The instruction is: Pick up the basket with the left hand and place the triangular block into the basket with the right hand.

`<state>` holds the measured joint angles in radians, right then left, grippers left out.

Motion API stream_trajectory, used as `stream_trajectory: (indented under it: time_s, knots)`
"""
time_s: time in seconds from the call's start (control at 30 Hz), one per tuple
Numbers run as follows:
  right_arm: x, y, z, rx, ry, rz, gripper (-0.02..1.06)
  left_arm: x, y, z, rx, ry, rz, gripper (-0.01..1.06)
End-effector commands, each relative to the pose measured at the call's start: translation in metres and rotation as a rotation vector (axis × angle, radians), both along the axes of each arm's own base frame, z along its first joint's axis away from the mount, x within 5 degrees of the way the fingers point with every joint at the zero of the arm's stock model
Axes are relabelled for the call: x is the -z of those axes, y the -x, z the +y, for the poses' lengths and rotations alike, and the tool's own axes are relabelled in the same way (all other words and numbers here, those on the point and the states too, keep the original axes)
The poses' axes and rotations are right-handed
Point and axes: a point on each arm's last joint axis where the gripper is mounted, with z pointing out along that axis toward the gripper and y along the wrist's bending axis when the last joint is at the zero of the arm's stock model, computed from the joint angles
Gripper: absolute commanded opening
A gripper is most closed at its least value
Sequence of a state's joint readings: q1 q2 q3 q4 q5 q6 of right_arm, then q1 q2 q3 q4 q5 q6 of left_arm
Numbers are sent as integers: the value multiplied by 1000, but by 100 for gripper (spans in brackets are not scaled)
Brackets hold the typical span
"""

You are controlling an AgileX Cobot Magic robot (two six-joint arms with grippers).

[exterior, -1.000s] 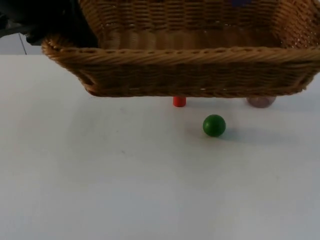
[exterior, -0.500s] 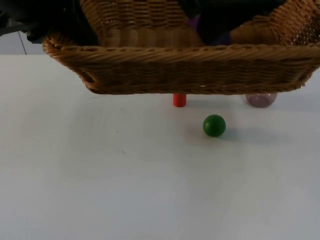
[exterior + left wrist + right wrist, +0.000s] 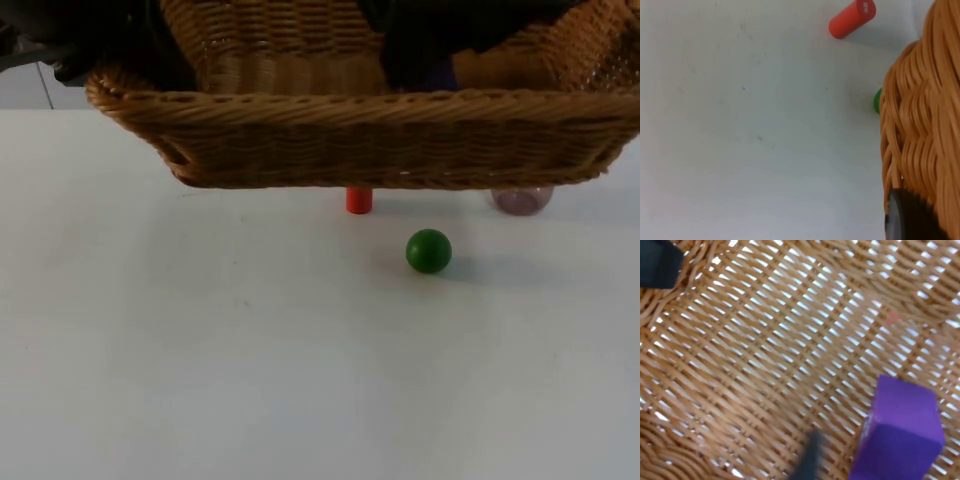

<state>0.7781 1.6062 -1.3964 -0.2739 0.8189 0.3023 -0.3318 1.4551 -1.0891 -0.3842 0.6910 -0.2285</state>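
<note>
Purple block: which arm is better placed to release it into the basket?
The right. Its gripper is inside the basket, with the purple block above the woven floor. The left gripper holds the rim.

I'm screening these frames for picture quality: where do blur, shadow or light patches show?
Top view: soft shadow right of the green ball, sharp edges. Left wrist view: even light, the basket rim close and soft. Right wrist view: light shines through the weave; the purple block and the dark fingertip beside it look smeared.
</note>
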Motion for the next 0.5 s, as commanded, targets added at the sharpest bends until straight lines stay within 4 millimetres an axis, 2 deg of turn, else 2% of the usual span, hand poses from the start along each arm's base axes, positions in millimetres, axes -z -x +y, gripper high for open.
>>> stream_trajectory:
  time_s: [0.0,0.2,0.37,0.4,0.47]
  knots:
    - [-5,-1,0,-11,-7,-38,105,-4,-1,-2,-17,29,-26,0]
    - [-12,-2,1,-23,-38,-82,105,-4,-1,-2,-16,26,-28,0]
    - [-55,13,-16,-11,-154,-216,105,-4,-1,-1,-10,6,-35,0]
    - [-55,13,-16,-11,-154,-216,105,-4,-1,-1,-10,6,-35,0]
    - [-77,22,-29,20,-196,-302,105,-4,-1,-1,-10,6,-35,0]
